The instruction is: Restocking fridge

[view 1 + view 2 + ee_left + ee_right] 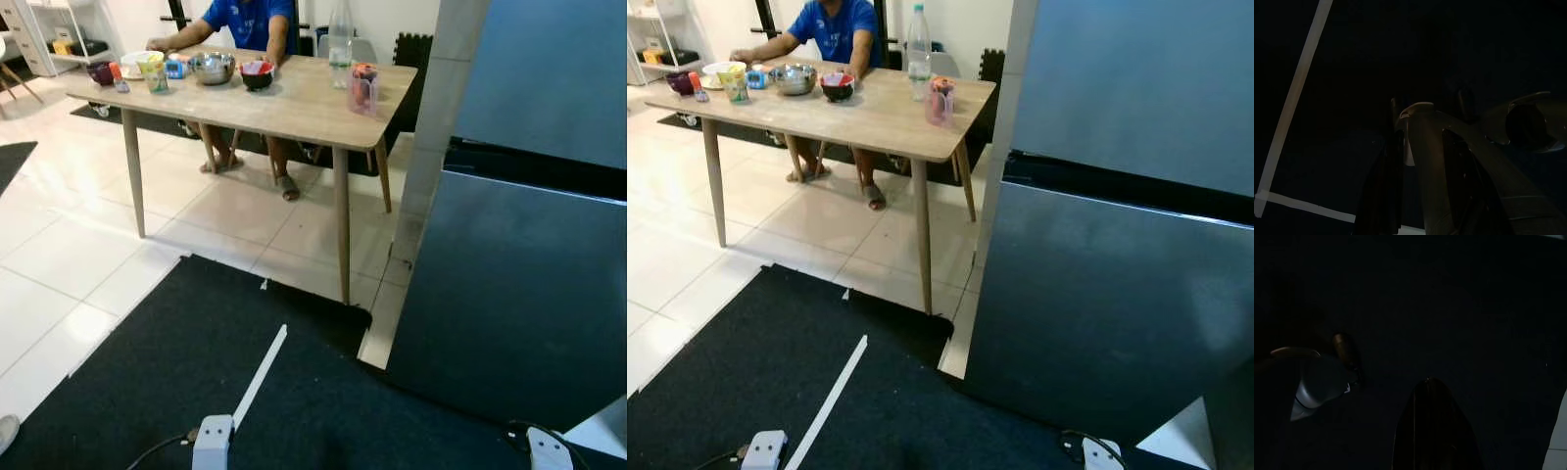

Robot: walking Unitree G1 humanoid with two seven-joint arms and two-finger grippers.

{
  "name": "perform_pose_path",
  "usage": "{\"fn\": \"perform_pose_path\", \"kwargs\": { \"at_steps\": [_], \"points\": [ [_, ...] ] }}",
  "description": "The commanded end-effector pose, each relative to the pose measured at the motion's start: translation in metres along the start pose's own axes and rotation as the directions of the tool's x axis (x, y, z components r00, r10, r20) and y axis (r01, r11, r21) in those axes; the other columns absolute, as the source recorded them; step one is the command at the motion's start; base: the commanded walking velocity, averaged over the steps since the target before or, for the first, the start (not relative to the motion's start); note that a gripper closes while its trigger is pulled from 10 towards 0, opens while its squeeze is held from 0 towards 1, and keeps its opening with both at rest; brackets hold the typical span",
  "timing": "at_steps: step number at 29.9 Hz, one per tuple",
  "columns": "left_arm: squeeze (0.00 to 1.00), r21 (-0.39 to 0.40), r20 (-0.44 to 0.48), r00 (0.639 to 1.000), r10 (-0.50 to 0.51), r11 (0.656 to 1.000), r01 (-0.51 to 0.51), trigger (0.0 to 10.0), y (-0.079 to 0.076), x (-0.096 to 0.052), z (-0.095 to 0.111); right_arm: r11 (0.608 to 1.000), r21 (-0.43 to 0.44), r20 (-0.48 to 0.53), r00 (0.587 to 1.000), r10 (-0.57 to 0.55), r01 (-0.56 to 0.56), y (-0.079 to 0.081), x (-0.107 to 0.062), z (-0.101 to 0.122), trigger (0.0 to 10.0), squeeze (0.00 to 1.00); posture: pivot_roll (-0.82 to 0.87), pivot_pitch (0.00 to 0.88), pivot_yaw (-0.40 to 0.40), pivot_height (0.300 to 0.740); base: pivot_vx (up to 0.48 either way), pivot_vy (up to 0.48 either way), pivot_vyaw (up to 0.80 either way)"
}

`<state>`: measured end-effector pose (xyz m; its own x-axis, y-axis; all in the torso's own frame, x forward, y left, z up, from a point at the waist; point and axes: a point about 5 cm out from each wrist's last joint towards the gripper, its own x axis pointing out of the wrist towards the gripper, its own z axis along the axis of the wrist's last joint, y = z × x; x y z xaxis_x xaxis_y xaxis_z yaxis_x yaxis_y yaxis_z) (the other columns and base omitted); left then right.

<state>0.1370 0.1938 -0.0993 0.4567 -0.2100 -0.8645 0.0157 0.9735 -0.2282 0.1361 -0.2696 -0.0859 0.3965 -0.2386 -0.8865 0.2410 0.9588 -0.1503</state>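
Observation:
A dark grey fridge [529,294] stands at the right with both doors shut, a black gap between the upper and lower door. On the wooden table [294,108] to its left stand a clear bottle [340,44], a pink jug [363,90], a steel bowl [213,67], a dark bowl [257,74] and several small cups and tubs. My left arm [213,441] and right arm [547,450] are moving at the bottom edge, over the black mat. Both wrist views are very dark.
A person in a blue shirt [250,20] sits at the table's far side, feet under it. A black mat [147,392] with a white tape strip [261,374] covers the floor before me. White tiles [69,245] lie to the left. A white pillar [436,127] adjoins the fridge.

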Motion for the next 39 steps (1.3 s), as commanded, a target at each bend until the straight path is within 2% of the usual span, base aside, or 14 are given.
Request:
{"fn": "perform_pose_path", "kwargs": {
  "at_steps": [1, 30, 39],
  "points": [
    [0.0, 0.02, -0.002, 1.0, 0.004, 1.0, -0.004, 10.0, 0.0032, -0.0013, 0.0003, 1.0, -0.008, 0.012, 1.0, -0.005, 0.005, -0.0004, 0.0001, 0.0036, 10.0, 0.0, 0.02, 0.0, -0.003, 0.74, 0.349, 0.0, 0.0],
    [0.0, 0.024, -0.003, 1.0, -0.003, 1.0, 0.003, 10.0, 0.0021, -0.001, -0.0001, 1.0, -0.013, -0.001, 1.0, -0.001, 0.001, 0.0021, 0.0001, -0.0013, 10.0, 0.0, 0.02, 0.0, -0.001, 0.74, 0.32, 0.0, 0.0],
    [0.0, 0.003, -0.001, 1.0, 0.014, 1.0, -0.014, 10.0, 0.0035, -0.0013, -0.0004, 1.0, 0.006, -0.017, 1.0, -0.004, 0.004, 0.0019, 0.0, -0.0031, 10.0, 0.0, 0.01, 0.0, -0.001, 0.74, 0.125, 0.0, -0.72]
  ]
}}
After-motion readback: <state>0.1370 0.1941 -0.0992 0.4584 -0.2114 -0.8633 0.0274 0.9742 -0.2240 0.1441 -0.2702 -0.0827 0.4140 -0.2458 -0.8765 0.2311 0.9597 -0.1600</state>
